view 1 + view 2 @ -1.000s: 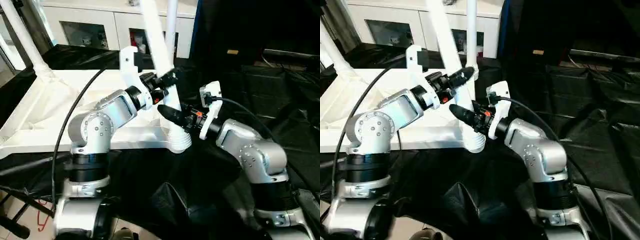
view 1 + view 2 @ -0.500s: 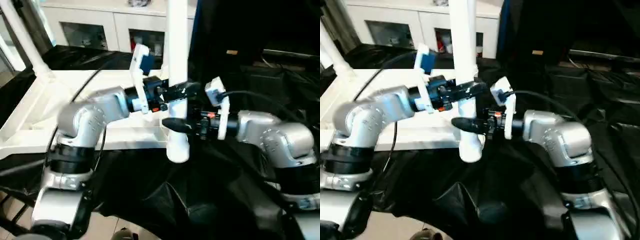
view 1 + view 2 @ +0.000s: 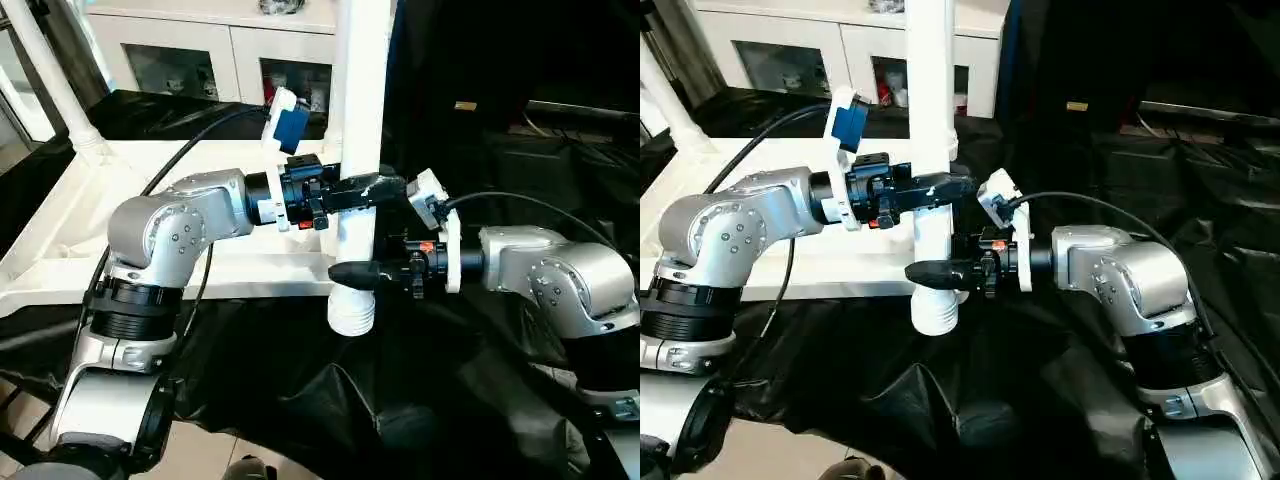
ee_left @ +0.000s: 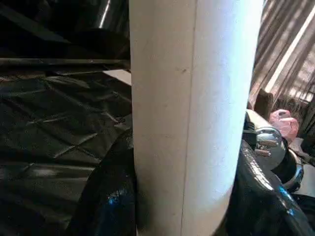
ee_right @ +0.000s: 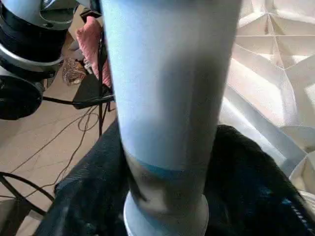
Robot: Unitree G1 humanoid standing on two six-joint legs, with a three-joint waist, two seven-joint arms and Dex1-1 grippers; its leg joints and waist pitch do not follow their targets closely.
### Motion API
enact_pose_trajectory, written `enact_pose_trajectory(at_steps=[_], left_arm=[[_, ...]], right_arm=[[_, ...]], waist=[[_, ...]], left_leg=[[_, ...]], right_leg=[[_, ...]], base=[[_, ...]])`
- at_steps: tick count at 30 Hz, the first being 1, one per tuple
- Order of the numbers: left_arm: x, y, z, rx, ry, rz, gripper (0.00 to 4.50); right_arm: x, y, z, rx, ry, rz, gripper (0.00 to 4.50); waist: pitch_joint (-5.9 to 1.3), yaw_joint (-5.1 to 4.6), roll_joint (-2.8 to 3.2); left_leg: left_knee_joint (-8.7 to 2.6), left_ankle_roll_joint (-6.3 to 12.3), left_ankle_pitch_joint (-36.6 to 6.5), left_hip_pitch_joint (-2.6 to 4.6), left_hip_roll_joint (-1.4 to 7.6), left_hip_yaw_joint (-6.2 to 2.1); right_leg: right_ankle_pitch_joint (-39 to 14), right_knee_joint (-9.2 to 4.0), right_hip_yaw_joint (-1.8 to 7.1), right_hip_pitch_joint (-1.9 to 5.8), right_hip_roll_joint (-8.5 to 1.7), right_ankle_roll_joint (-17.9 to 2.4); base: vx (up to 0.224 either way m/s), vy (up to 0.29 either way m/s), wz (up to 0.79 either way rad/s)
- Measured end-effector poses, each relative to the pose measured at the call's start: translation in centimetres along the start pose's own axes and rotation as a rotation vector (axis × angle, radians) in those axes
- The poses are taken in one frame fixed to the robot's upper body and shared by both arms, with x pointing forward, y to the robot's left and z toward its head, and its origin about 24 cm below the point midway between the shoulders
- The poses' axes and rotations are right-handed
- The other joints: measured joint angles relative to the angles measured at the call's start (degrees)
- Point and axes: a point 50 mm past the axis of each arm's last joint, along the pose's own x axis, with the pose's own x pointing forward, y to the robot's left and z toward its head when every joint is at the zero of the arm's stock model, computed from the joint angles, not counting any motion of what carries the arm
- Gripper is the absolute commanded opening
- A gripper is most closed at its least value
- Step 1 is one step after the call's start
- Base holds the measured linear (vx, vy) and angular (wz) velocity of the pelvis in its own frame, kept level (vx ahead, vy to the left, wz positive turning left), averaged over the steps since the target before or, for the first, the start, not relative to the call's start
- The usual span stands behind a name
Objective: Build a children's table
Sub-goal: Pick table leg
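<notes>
We hold the white table leg (image 3: 360, 120) upright at the near corner of the upturned tabletop (image 3: 60, 230), our left gripper (image 3: 372, 188) clamped on it above and our right gripper (image 3: 352, 272) clamped lower.

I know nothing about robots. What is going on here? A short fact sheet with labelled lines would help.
Job: assembling a children's table
Tabletop: white, lying upside down on black cloth, ribbed underside up
Leg being handled: white tube, standing upright at the tabletop's near corner
Left gripper: fingers around the leg, higher up
Right gripper: fingers around the same leg, near its ribbed lower end
Another leg: already standing at a far corner
Background: white cabinet with glass doors
</notes>
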Motion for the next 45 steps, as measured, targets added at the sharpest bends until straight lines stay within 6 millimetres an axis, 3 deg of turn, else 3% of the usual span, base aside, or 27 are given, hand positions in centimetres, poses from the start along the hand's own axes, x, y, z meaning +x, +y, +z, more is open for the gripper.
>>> enact_pose_trajectory(at_steps=[4, 5, 9, 11, 20, 26, 34, 36, 40, 45], left_arm=[[-0.3, 0.4, 0.1, -0.007, -0.014, 0.028, 1.84], [-0.4, 0.5, 0.1, -0.01, -0.016, 0.035, 1.84], [-0.5, 0.7, 0.2, -0.016, -0.038, 0.057, 1.84], [-0.4, 1.0, 0.3, -0.015, -0.064, 0.107, 2.54], [0.9, 1.9, 0.9, 0.033, -0.136, 0.343, 2.75], [1.5, 1.8, 0.9, 0.022, -0.173, 0.36, 2.0], [1.7, 1.6, 0.8, 0.014, -0.197, 0.365, 1.79], [1.7, 1.5, 0.8, 0.018, -0.198, 0.363, 1.79], [1.5, 1.5, 0.9, 0.026, -0.19, 0.345, 1.79], [1.7, 1.2, 0.8, 0.015, -0.181, 0.298, 1.79]], right_arm=[[0.8, -0.1, 0.0, 0.006, -0.032, -0.001, 2.25], [0.8, -0.2, -0.1, 0.009, -0.035, -0.009, 1.99], [1.3, -0.3, 0.0, 0.018, -0.064, -0.018, 1.91], [1.3, -0.5, 0.2, 0.018, -0.085, -0.049, 1.87], [1.3, -1.6, -0.1, 0.047, -0.102, -0.18, 1.86], [1.4, -1.6, -0.1, 0.048, -0.103, -0.19, 1.86], [1.6, -1.6, -0.1, 0.043, -0.108, -0.185, 1.86], [1.6, -1.6, -0.1, 0.039, -0.112, -0.182, 2.42], [1.5, -1.4, 0.0, 0.016, -0.103, -0.168, 2.88], [1.3, -1.5, -0.1, -0.02, -0.069, -0.177, 2.96]], waist=[[-0.01, -0.09, -0.02], [-0.01, -0.05, -0.03], [-0.02, -0.03, -0.08], [-0.02, 0.13, -0.08], [-0.02, -0.05, -0.1], [-0.02, 0.04, -0.11], [-0.01, 0.03, -0.12], [-0.01, 0.03, -0.12], [-0.01, 0.03, -0.12], [-0.01, 0.03, -0.16]], left_leg=[[0.03, -0.01, 0.0, 0.01, 0.01, 0.0], [0.03, -0.02, 0.0, 0.01, 0.01, 0.0], [0.04, -0.02, 0.0, -0.01, 0.01, -0.01], [0.05, -0.02, 0.0, -0.02, 0.01, -0.01], [0.07, -0.02, 0.0, -0.02, 0.01, -0.02], [0.07, -0.02, 0.0, -0.04, 0.01, -0.02], [0.08, -0.01, 0.0, -0.03, 0.01, -0.02], [0.08, -0.01, 0.0, -0.04, 0.01, -0.02], [0.07, -0.01, 0.0, -0.04, 0.01, -0.03], [0.08, 0.0, 0.0, -0.04, 0.01, -0.02]], right_leg=[[0.0, 0.04, 0.0, 0.0, 0.0, 0.0], [0.0, 0.04, 0.0, 0.0, 0.0, 0.0], [0.0, 0.03, 0.0, 0.0, 0.0, 0.0], [0.0, 0.03, 0.0, 0.0, 0.0, 0.0], [0.0, 0.03, -0.01, 0.02, 0.0, 0.0], [0.0, 0.01, -0.01, 0.02, 0.0, 0.0], [0.0, 0.02, -0.02, 0.02, 0.0, 0.0], [0.0, 0.01, -0.01, 0.02, 0.0, 0.0], [0.0, 0.01, -0.02, 0.02, 0.0, 0.0], [0.0, 0.02, -0.02, 0.02, 0.0, 0.0]], base=[[0.0, 0.0, 0.0], [0.0, 0.0, 0.0], [0.0, 0.0, 0.0], [0.0, 0.0, 0.0], [0.0, 0.0, 0.0], [0.0, 0.0, 0.0], [0.0, 0.0, 0.0], [0.0, 0.0, 0.0], [0.0, 0.0, 0.0], [0.0, 0.0, 0.0]])
